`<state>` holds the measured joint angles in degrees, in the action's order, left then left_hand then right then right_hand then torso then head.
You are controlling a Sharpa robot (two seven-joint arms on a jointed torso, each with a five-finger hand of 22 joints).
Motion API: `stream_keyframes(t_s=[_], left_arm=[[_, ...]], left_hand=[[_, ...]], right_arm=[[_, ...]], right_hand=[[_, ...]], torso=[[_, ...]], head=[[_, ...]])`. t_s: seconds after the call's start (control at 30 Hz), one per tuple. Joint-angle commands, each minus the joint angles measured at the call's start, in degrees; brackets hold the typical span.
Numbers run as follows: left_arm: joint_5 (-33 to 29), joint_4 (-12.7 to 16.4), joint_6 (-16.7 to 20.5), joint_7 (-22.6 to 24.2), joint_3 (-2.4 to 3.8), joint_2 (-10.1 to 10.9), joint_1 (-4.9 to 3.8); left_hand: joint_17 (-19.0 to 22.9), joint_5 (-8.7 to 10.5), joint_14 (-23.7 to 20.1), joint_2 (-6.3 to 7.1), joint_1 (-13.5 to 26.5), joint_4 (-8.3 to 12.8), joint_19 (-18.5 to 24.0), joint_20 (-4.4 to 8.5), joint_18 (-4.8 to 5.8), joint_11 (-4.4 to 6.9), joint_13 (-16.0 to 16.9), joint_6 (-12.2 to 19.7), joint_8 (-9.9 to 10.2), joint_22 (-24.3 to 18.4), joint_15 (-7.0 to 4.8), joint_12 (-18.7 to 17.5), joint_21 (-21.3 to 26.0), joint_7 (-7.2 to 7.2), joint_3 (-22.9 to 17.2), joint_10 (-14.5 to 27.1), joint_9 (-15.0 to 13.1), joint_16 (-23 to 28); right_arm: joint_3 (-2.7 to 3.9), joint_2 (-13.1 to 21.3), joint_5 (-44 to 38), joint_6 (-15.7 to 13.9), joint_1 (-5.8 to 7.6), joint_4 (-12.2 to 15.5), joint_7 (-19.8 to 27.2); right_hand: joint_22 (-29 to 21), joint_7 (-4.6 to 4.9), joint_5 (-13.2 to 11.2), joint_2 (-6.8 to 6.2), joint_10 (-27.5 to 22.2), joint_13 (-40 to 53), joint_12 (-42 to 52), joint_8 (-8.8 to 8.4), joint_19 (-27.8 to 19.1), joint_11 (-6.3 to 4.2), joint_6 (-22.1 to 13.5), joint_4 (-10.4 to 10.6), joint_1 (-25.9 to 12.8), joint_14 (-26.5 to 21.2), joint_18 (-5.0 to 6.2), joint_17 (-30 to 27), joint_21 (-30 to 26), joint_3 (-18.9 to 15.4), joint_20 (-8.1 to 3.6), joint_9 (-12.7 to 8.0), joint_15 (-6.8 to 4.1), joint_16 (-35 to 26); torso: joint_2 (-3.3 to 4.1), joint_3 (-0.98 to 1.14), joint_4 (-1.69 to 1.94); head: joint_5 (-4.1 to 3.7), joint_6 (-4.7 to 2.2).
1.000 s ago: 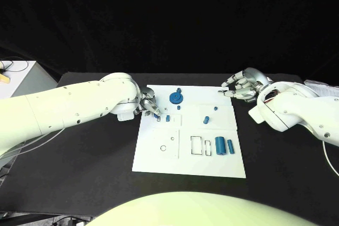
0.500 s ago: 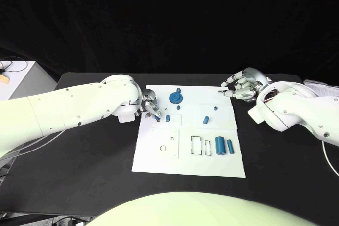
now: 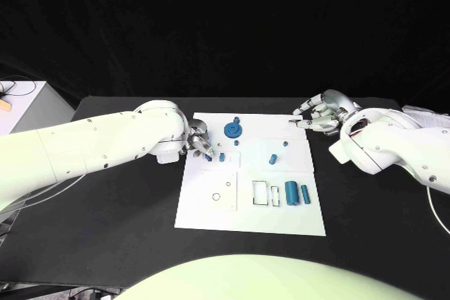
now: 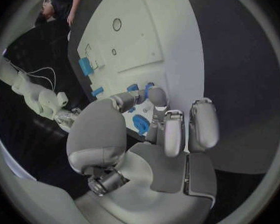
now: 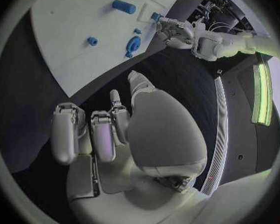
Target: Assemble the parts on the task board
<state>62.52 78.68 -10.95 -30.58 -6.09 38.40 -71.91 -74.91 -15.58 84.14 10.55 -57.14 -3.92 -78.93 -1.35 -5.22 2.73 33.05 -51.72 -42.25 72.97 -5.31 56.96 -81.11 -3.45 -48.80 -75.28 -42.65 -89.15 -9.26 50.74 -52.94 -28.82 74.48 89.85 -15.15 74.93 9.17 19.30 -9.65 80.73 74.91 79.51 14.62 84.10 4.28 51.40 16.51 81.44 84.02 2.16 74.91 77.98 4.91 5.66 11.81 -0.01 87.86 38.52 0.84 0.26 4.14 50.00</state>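
No legible txt, labels or nos. on anything.

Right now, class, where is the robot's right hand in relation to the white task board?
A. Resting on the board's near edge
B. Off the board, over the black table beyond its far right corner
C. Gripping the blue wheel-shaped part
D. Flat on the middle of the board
B: in the head view the right hand is over the black table past the far right corner of the task board, holding nothing.

L hand (image 3: 199, 144) reaching in from L edge, fingertips (image 4: 151, 92) pinching a small blue part (image 3: 208, 157); R hand (image 3: 317, 115) hovering w/ fingers curled in, holding nothing
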Motion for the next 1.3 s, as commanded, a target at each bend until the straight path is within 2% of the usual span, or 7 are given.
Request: stream_keyframes(t_s=[0.03, 1.07, 1.3], left_arm=[[1.2, 0.1, -1.3, 0.3, -0.06, -0.2, 0.12], [3.1, -0.5, -3.1, 0.1, -0.14, -0.5, 0.23], [2.5, -0.6, -3.3, 0.1, -0.19, -0.7, 0.32]], left_hand=[[-13.3, -0.37, 5.4, -0.61, 0.0, 6.9, 0.0, 0.43, 1.08, 0.28, -0.1, -3.0, -0.2, 0.0, -0.41, -0.2, 0.1, 2.43, -7.2, -0.2, -7.5, 0.0], [-13.3, -0.30, 5.4, -0.71, 0.1, 7.0, 0.1, 0.48, 1.07, 0.35, -0.3, -3.0, -0.3, 0.0, -0.45, -0.4, 0.1, 2.50, -7.4, -0.2, -7.7, 0.0], [-13.3, 0.27, 5.4, -0.30, 1.4, 6.3, 0.1, 0.56, 1.07, 0.39, 0.4, -3.1, -0.5, -0.1, -0.50, 0.0, 0.2, 2.62, -6.4, -0.8, -8.0, 0.0]], right_arm=[[0.00, 0.0, -0.3, 0.2, -0.04, 0.0, 0.7], [0.00, 0.0, 0.1, 0.4, -0.14, -0.1, 0.8], [0.00, 0.0, 0.1, 0.4, -0.16, -0.1, 0.8]], right_hand=[[8.6, -0.04, 0.2, 0.02, -0.4, 4.9, -0.2, 0.18, 1.1, 0.03, -0.3, 0.1, -0.4, 4.8, 0.55, 10.6, -0.4, 0.4, 0.21, -0.1, 0.01, -0.2], [8.6, -0.04, 0.2, 0.02, -0.4, 4.9, -0.2, 0.18, 1.1, 0.03, -0.3, 0.1, -0.4, 4.8, 0.55, 10.6, -0.4, 0.4, 0.21, -0.1, 0.01, -0.2], [8.6, -0.04, 0.2, 0.02, -0.4, 4.9, -0.2, 0.18, 1.1, 0.03, -0.3, 0.1, -0.4, 4.8, 0.55, 10.6, -0.4, 0.4, 0.21, -0.1, 0.01, -0.2]], torso=[[0.00, 0.00, 0.02], [0.01, 0.02, 0.01], [0.00, 0.02, 0.02]], head=[[0.00, 0.00], [-0.14, 0.00], [-0.22, 0.00]])
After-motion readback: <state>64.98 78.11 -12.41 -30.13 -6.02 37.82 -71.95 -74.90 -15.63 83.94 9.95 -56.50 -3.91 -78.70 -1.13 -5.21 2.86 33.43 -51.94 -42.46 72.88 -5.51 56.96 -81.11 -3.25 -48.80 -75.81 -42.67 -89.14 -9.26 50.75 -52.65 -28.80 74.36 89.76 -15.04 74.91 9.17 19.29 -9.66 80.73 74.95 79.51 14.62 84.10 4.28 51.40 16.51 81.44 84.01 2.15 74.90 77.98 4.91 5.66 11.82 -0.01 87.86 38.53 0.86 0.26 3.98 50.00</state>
